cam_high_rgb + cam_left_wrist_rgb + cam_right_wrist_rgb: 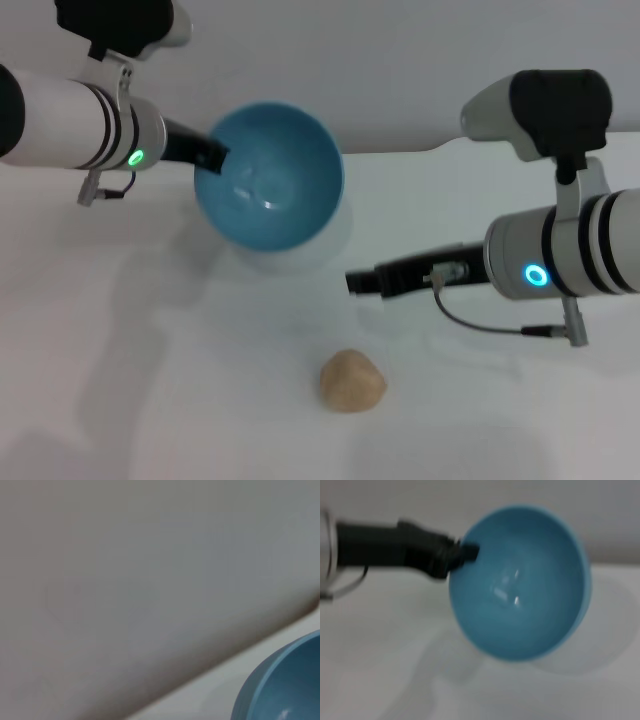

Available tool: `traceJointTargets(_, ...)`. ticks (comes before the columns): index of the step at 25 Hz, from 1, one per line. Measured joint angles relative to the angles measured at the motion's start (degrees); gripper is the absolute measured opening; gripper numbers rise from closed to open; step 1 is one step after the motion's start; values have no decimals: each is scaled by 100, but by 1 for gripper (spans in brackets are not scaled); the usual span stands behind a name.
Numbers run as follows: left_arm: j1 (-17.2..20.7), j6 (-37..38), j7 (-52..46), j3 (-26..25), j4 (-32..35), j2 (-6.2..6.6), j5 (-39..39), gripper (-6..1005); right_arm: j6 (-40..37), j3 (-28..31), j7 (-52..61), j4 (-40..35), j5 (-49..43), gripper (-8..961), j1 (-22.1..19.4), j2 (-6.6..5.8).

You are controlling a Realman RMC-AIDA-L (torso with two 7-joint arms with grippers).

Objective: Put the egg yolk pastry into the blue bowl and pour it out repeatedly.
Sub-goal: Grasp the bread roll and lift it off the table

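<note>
The blue bowl [270, 175] looks smooth and glossy; the egg yolk pastry [352, 381] matte, doughy.

Blue bowl [270, 176] held tilted at its rim by left gripper [213, 157], raised off the table [150, 380]. Egg yolk pastry [352, 381] on table, near and below right gripper [356, 282] fingertips, apart from them.

No readable text in any view.
No letters, numbers, brand marks or labels can be read on the blue bowl [270, 175], the egg yolk pastry [352, 381], the arms or the white worktop [180, 380].
</note>
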Motion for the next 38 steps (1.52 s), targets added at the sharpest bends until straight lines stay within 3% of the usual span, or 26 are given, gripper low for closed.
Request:
traceJointTargets(5,-144,-800,-11,-3,39,3,202,5,732,104,135,96,-21,400,196,-17)
traceJointTargets(11,-177,-1091,-25,35,62,-13,291,-1,806,43,193,605,-43,400,328,-3)
traceJointTargets(16,-180,-1102,-26,63,66,-25,294,-1,545,-200,214,1206,-41,400,571,16)
traceJointTargets(38,-192,-1097,-41,79,116,-38,294,-1,-575,-908,123,2479,453,400,1172,28)
